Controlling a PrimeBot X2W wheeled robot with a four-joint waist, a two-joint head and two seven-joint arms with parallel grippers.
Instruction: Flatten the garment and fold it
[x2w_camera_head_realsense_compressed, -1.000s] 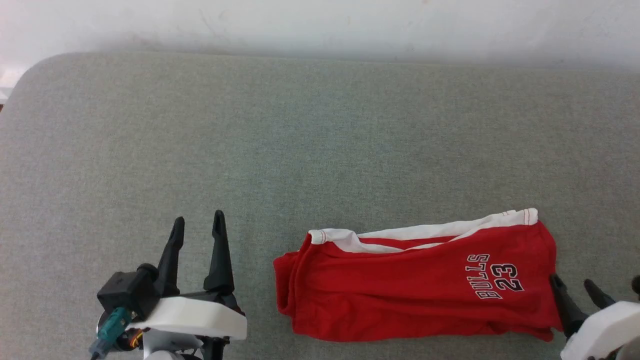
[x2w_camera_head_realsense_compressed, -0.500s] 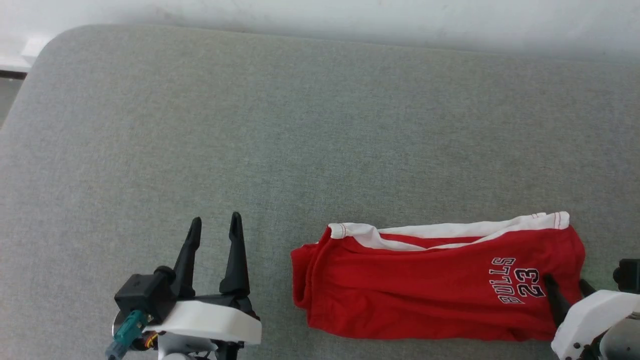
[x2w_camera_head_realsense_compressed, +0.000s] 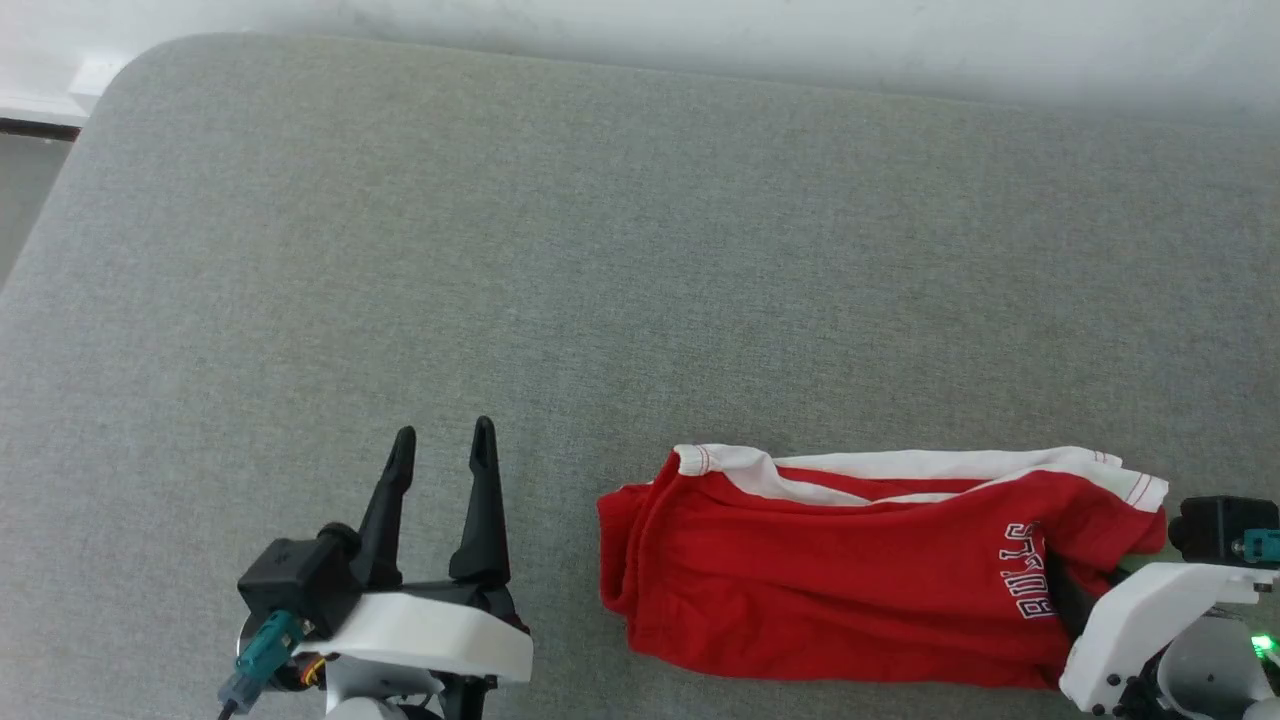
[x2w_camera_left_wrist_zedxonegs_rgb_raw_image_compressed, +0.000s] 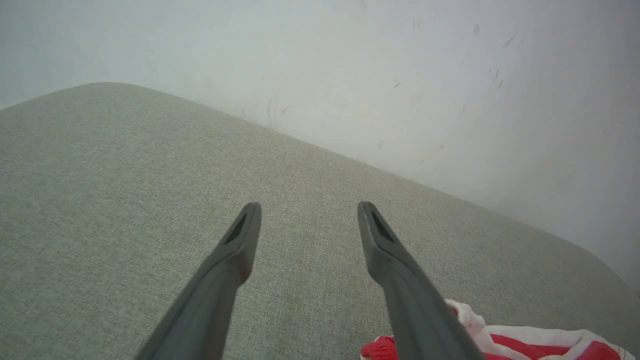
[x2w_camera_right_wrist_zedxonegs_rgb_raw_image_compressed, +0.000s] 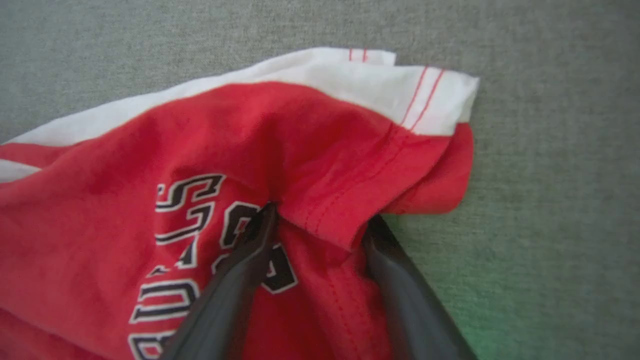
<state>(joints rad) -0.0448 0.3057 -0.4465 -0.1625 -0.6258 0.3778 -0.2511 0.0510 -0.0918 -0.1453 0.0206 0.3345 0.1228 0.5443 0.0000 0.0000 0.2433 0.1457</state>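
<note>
You see the shorts (x2w_camera_head_realsense_compressed: 850, 570) lying on the grey cushion (x2w_camera_head_realsense_compressed: 600, 250) at 4 o'clock of the head view. Your left tool (x2w_camera_head_realsense_compressed: 445, 428), at 7 o'clock, stands wide and empty. Your right tool (x2w_camera_right_wrist_zedxonegs_rgb_raw_image_compressed: 320, 212) is wide too, astride the hem fold, and its tips seem buried in the cloth.
</note>
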